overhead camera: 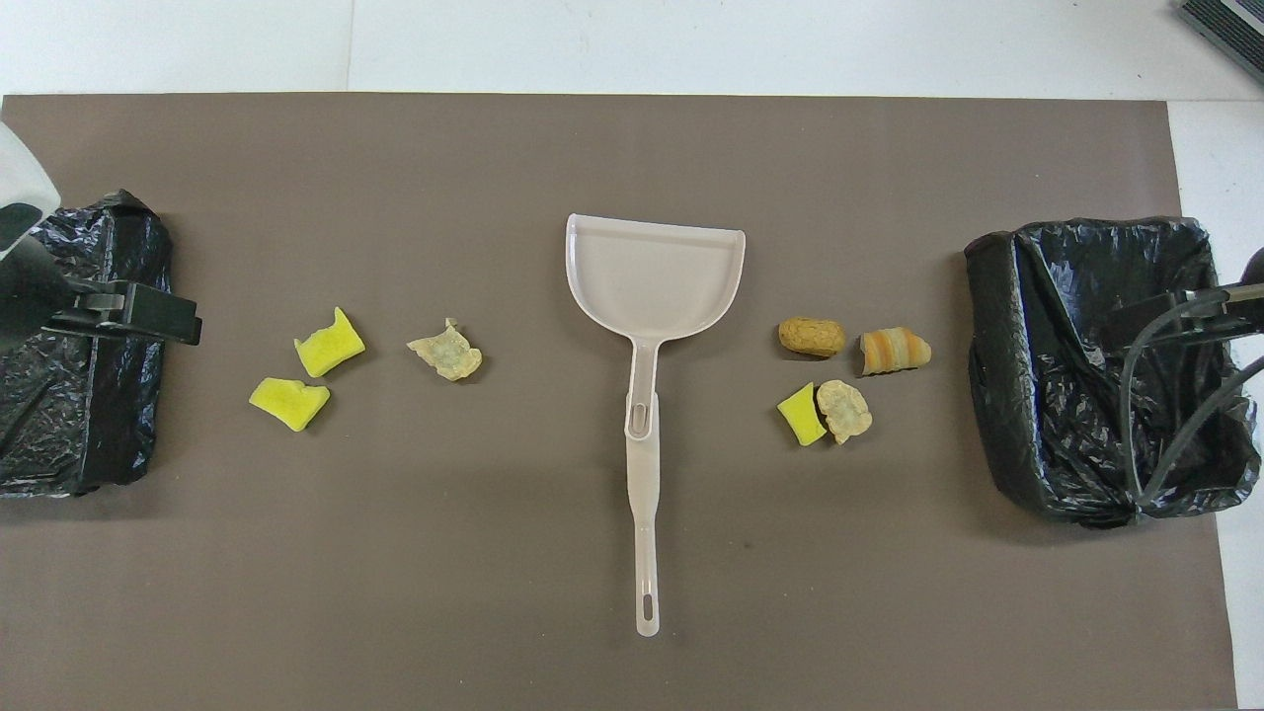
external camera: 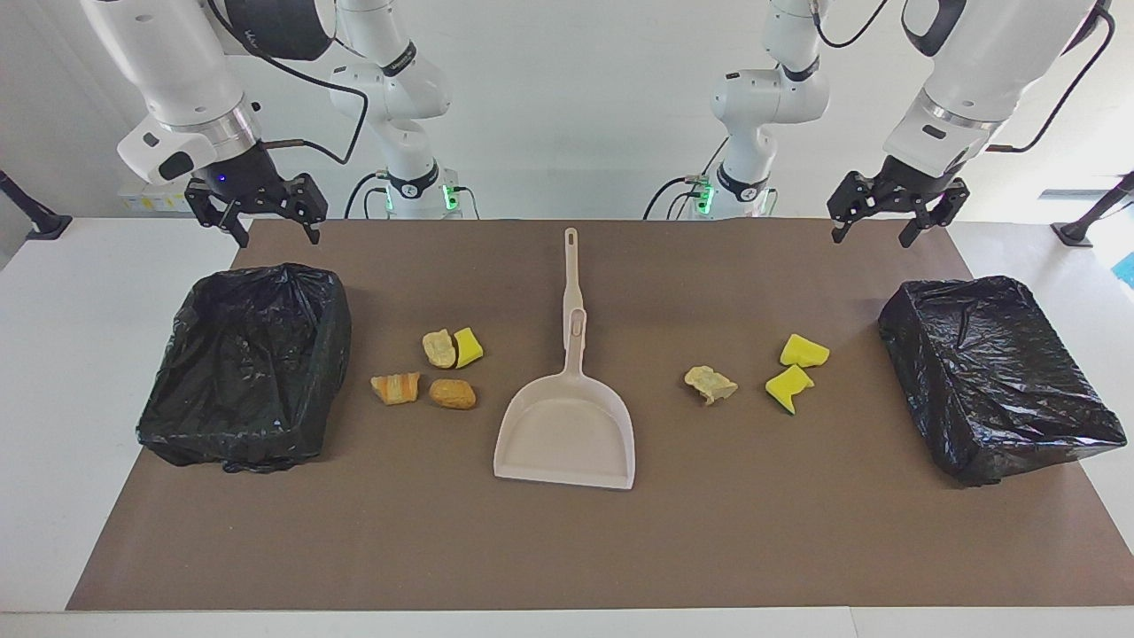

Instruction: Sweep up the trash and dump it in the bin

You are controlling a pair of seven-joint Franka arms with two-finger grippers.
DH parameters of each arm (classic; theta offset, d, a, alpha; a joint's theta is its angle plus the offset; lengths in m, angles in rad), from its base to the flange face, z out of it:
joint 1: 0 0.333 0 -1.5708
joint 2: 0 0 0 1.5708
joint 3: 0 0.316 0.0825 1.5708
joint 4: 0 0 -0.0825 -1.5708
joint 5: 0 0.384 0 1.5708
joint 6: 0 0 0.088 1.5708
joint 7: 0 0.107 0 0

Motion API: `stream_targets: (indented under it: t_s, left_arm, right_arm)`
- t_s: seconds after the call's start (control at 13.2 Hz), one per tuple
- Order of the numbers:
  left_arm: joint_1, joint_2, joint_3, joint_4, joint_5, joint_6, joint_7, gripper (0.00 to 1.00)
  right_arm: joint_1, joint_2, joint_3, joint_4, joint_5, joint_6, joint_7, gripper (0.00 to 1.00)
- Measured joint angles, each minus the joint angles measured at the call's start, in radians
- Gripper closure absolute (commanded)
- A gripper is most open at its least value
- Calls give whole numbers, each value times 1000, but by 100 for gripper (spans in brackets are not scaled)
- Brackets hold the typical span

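White table [external camera: 80, 372] with a brown mat [external camera: 567, 549] covering most of the top, white margins showing at both ends. Plain white wall [external camera: 576, 89] along the robots' end. Even, bright lighting, soft shadows on the mat.

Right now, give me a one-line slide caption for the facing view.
Dustpan lies mid-table, seven trash scraps unswept between two black-lined bins; both tools open and raised.
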Motion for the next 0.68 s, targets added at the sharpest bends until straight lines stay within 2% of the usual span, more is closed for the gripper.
stream_targets:
  t_s: [0.38,0.68]
  left_arm:
    - [-53,-32,-24,-56,-2,-5,2,0]
    - [-181,-86,-31,-121,-12,-12,3,0]
  right_arm:
    - [-1,0,-3,-1,0,-2,0,0]
    - [0,-9,-3,-19,0,-7,0,0]
